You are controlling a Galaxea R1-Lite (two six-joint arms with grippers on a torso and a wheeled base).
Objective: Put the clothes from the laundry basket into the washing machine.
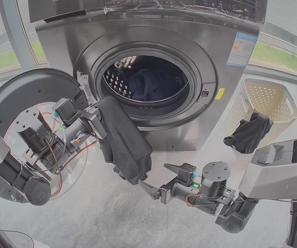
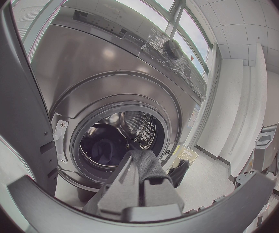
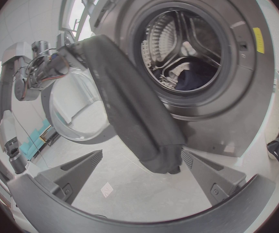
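My left gripper (image 1: 98,118) is shut on the top of a long dark grey garment (image 1: 126,142), just left of the washing machine's open drum (image 1: 145,81). The garment hangs down past the drum's lower rim. In the left wrist view the fingers (image 2: 155,191) pinch the cloth (image 2: 149,164) in front of the drum (image 2: 120,136). My right gripper (image 1: 155,178) is open low by the floor, and the garment's hanging end (image 3: 162,157) hangs just beyond its fingertips (image 3: 81,167). Dark clothes (image 1: 150,85) lie inside the drum. A black garment (image 1: 248,133) drapes over the rim of the laundry basket (image 1: 275,104).
The round door (image 1: 28,86) stands swung open to the left, right behind my left arm. The cream basket leans on the floor to the right of the machine. Bare grey floor (image 1: 103,207) spreads in front of the machine.
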